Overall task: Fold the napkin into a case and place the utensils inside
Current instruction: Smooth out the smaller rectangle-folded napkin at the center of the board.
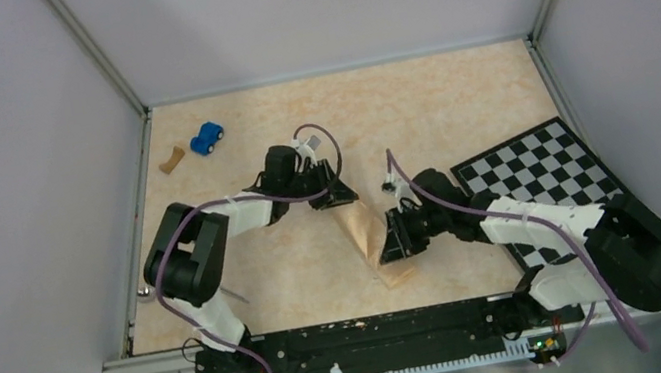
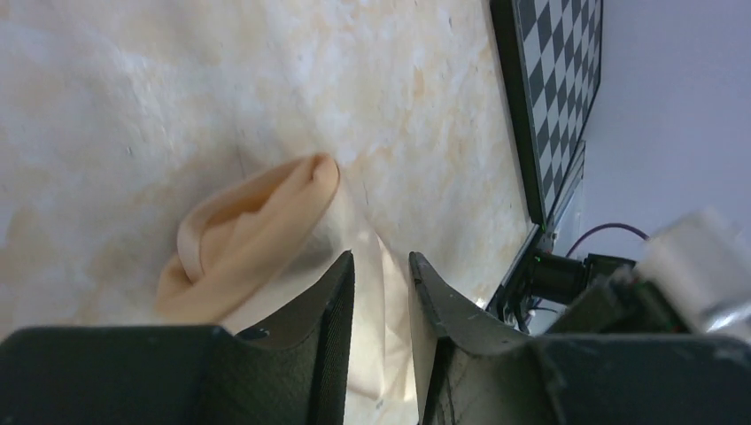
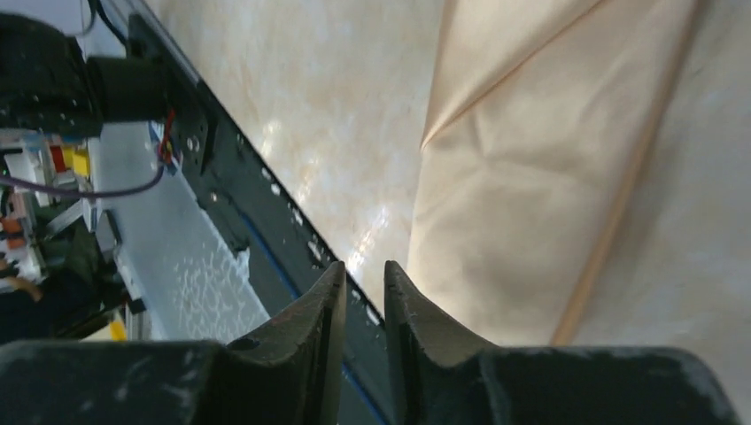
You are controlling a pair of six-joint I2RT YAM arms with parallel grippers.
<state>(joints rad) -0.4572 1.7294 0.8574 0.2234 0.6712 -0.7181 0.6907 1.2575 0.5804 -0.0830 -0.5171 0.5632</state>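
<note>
From above, the napkin (image 1: pixel 366 231) (folded to a narrow strip) is seen with the left gripper (image 1: pixel 334 198) at its far end and the right gripper (image 1: pixel 392 241) over its near half. In the left wrist view a narrow gap is shown between the fingers (image 2: pixel 332 301), with a bulging fold lying beside the left one; whether cloth is nipped cannot be told. In the right wrist view the fingers (image 3: pixel 323 310) are slightly parted on nothing, with the napkin spread ahead and to the right of them.
</note>
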